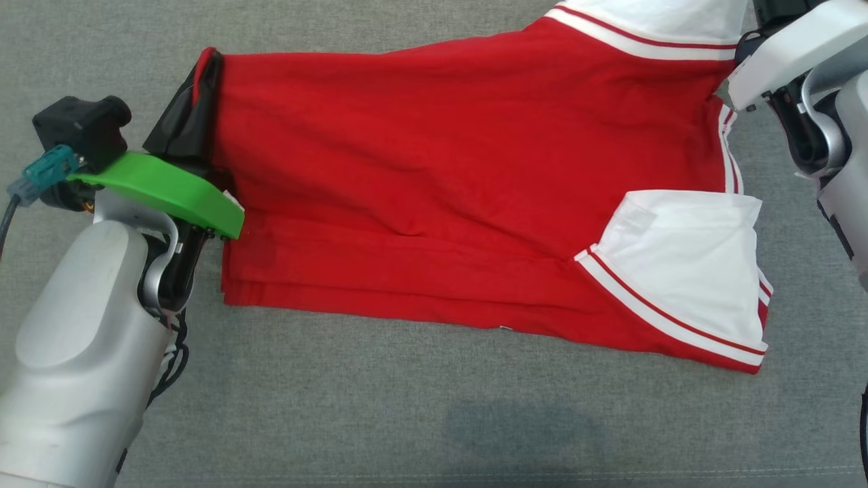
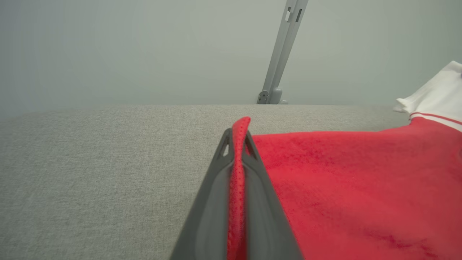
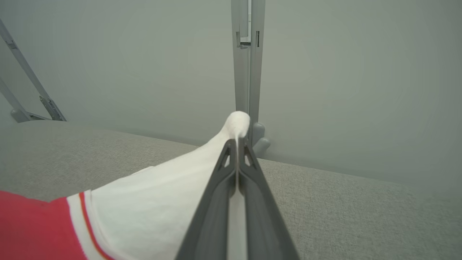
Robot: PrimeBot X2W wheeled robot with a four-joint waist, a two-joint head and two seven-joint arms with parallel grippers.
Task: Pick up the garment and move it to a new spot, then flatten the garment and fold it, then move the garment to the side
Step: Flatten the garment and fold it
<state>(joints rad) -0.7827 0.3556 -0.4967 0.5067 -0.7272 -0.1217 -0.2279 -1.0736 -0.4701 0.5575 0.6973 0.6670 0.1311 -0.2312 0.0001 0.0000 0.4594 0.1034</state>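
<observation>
Head view shows me the red garment lying on the grey bench, folded over on itself. My left pincer is clamped on the red hem at the garment's far left corner. My right pincer grips the white sleeve at its far right corner.

Red garment with white striped sleeves, folded double on grey cloth surface, two far corners lifted.
</observation>
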